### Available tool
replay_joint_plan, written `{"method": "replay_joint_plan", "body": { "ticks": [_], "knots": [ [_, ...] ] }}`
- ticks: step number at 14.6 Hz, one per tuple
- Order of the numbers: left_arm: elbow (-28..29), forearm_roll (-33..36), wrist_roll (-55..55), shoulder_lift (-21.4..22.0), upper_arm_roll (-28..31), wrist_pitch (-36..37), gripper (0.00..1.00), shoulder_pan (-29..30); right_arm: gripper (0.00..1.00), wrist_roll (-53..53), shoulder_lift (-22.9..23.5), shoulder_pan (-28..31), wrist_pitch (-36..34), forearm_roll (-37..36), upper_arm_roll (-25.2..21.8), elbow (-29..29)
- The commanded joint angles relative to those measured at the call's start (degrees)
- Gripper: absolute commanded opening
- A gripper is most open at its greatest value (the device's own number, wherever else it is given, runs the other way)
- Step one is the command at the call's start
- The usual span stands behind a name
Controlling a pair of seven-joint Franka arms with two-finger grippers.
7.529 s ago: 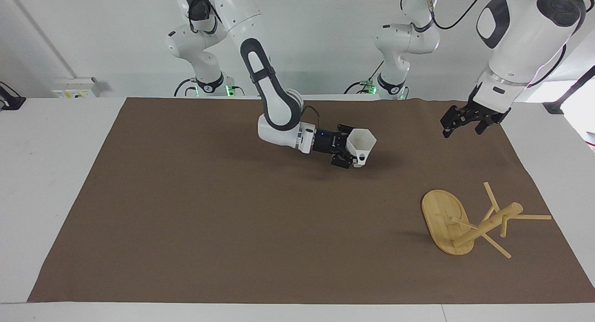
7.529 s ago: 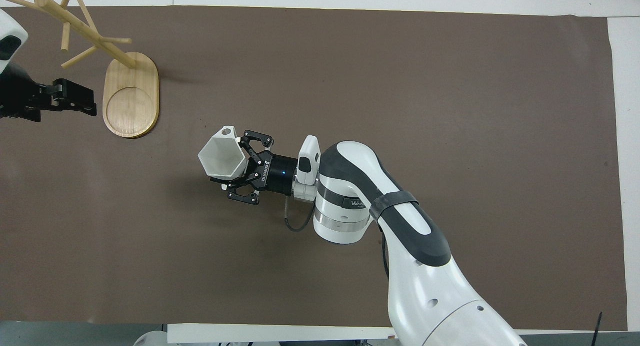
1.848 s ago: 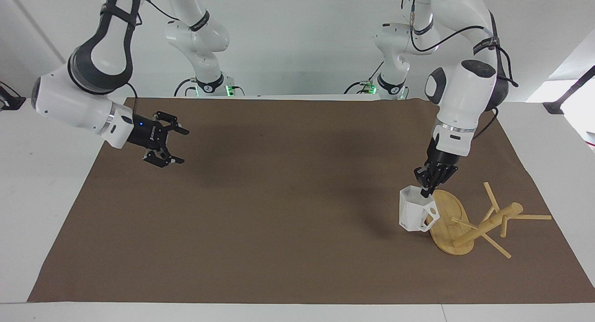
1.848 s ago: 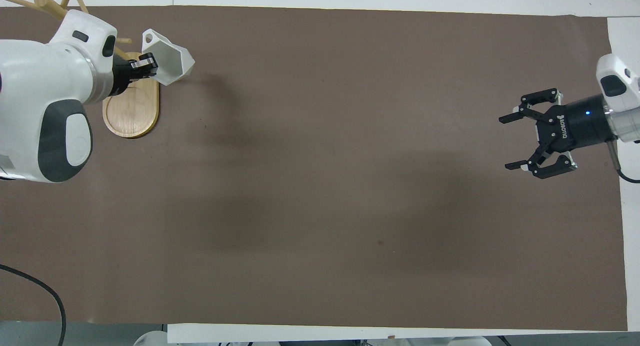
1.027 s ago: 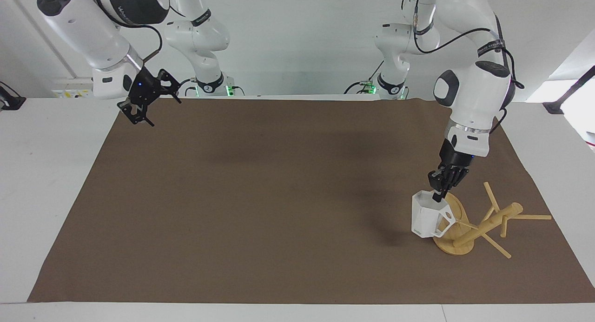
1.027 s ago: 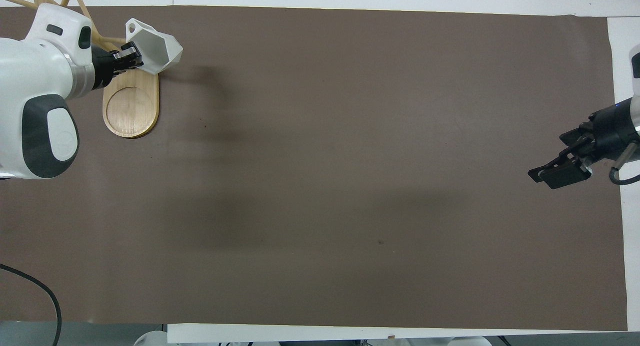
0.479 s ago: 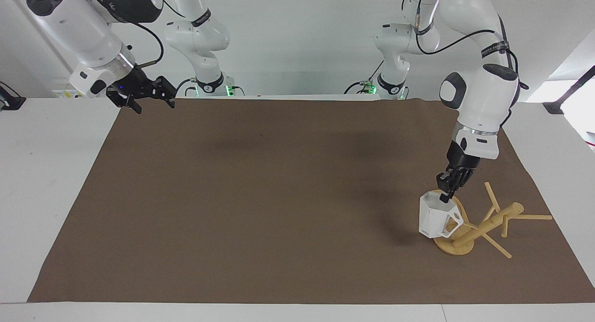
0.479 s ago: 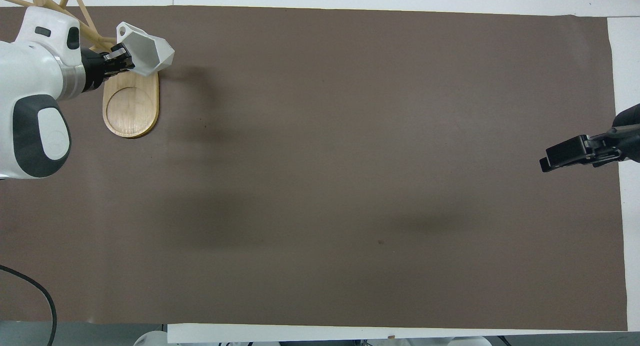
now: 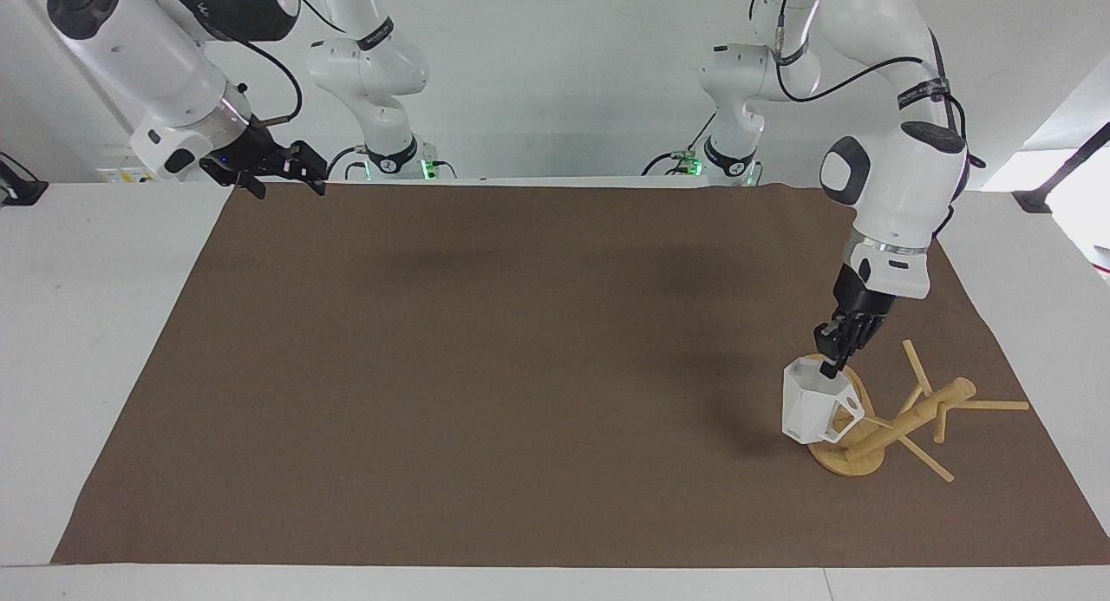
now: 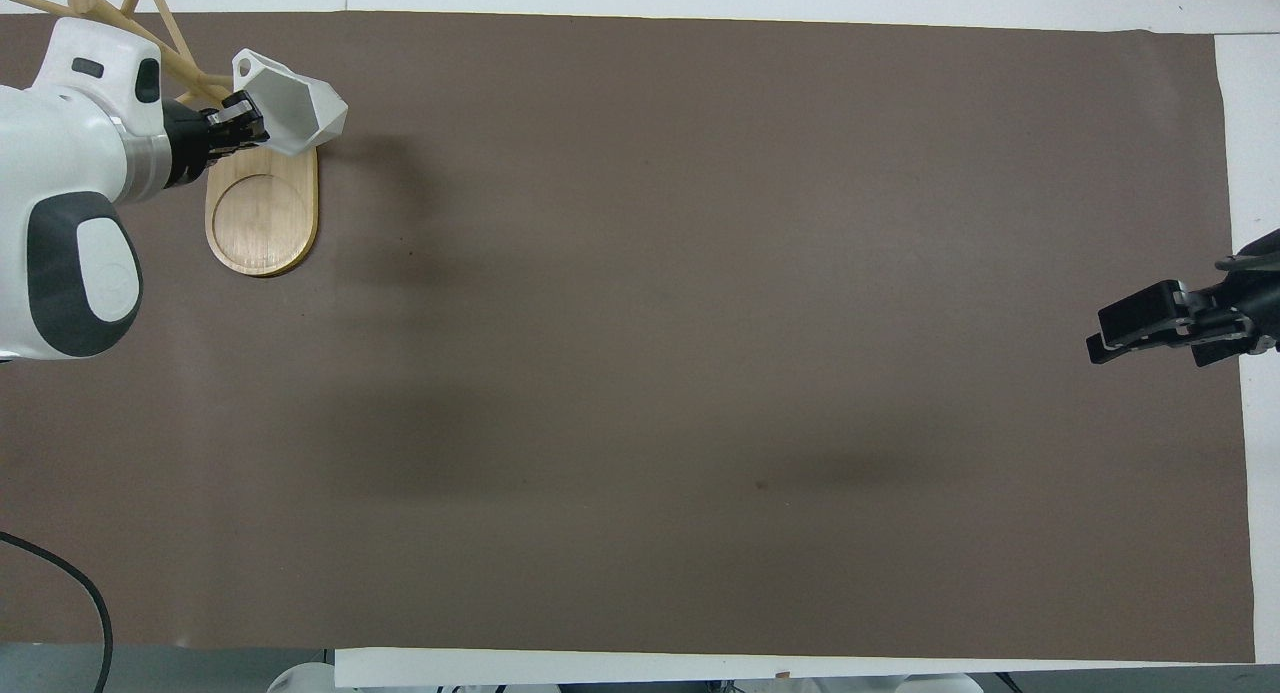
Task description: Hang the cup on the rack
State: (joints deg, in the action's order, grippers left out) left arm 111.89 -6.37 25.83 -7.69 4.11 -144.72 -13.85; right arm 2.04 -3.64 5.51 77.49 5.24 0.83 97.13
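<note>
Left fingers (image 9: pixel 832 369) pinched on faceted white cup's (image 9: pixel 806 403) hexagonal rim over bamboo rack (image 9: pixel 902 423); right fingers (image 9: pixel 305 174) spread, empty.

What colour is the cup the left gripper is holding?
White; the cup shows best in the facing view.

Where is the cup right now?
The cup hangs from the left claw, shut on its rim, over the rack base at the left arm's end of the table.
</note>
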Motion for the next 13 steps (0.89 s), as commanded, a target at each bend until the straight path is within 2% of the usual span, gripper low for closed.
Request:
{"method": "replay_joint_plan", "body": {
  "ticks": [1, 6, 13],
  "knots": [
    [0.9, -0.2, -4.4, 0.7, -0.2, -0.7, 0.0, 1.3, 1.0, -0.6, -0.1, 1.3, -1.4, -1.0, 1.1, -0.5],
    [-2.2, -0.2, -14.0, 0.4, -0.2, 7.1, 0.0, 2.2, 1.0, -1.1, 0.5, 1.5, -1.6, -1.1, 0.8, -0.6],
    [-3.3, -0.2, -17.1, -0.1, -0.2, 8.6, 0.0, 2.5, 1.0, -5.1, 0.7, 1.6, -1.5, -1.8, 1.0, -0.5]
  ]
}}
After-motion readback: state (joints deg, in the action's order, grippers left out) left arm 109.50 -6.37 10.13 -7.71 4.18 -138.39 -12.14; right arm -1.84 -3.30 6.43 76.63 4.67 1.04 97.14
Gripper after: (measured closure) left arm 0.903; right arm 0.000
